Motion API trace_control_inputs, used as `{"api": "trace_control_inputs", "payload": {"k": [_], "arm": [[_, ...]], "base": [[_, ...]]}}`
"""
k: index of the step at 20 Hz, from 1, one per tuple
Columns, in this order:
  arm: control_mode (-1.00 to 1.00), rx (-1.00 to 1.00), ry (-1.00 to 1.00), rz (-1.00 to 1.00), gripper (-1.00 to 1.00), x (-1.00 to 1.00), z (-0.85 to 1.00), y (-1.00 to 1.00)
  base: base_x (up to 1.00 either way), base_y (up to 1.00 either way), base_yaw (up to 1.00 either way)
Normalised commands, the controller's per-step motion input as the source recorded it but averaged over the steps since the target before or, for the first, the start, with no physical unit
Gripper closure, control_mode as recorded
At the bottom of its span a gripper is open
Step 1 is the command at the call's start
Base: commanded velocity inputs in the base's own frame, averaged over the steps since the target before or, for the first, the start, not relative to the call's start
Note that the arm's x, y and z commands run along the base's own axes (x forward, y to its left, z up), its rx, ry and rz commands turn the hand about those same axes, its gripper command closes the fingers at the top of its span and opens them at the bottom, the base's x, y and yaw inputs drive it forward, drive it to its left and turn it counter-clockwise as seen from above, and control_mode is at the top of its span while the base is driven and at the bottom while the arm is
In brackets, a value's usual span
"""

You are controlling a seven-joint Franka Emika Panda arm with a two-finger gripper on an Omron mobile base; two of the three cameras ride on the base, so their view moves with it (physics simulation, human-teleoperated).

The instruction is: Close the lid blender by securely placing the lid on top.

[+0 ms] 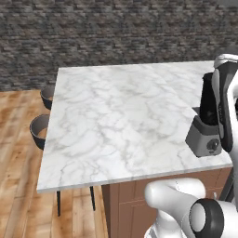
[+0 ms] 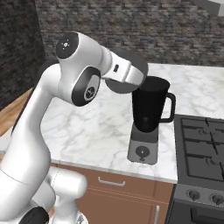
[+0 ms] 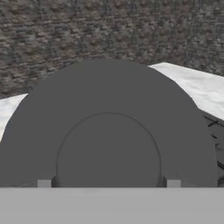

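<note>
Here, the lid (image 3: 109, 131), a dark-grey disc, looms before the hand camera, the gripper's fingertips (image 3: 43, 183) closed on its raised centre. In the right base view it hangs at ten o'clock from the blender (image 2: 148, 122) on the marble counter (image 2: 87, 131).

No readable text, label, brand, number or sign appears anywhere.

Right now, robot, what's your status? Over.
Gripper shut on lid, held up beside blender. Jar rim uncovered, lid not yet on. Nothing seen between lid and jar; stove close on blender's far side.
</note>
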Motion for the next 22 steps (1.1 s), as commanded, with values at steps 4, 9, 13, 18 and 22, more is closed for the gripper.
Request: {"api": "trace_control_inputs", "payload": {"k": [4,9,13,18,22], "arm": [[-1.0,0.09,0.0,0.0,1.0,0.08,0.19,-0.09],[-1.0,0.09,0.02,0.0,1.0,0.15,0.18,-0.27],[-1.0,0.06,0.08,0.0,1.0,0.28,0.05,-0.38],[-1.0,0.09,0.18,0.0,1.0,0.38,-0.07,-0.31],[-1.0,0.04,0.17,0.0,1.0,0.21,-0.19,-0.18]], "base": [[0.0,0.0,0.0],[0.0,0.0,0.0],[0.0,0.0,0.0],[0.0,0.0,0.0],[0.0,0.0,0.0]]}}
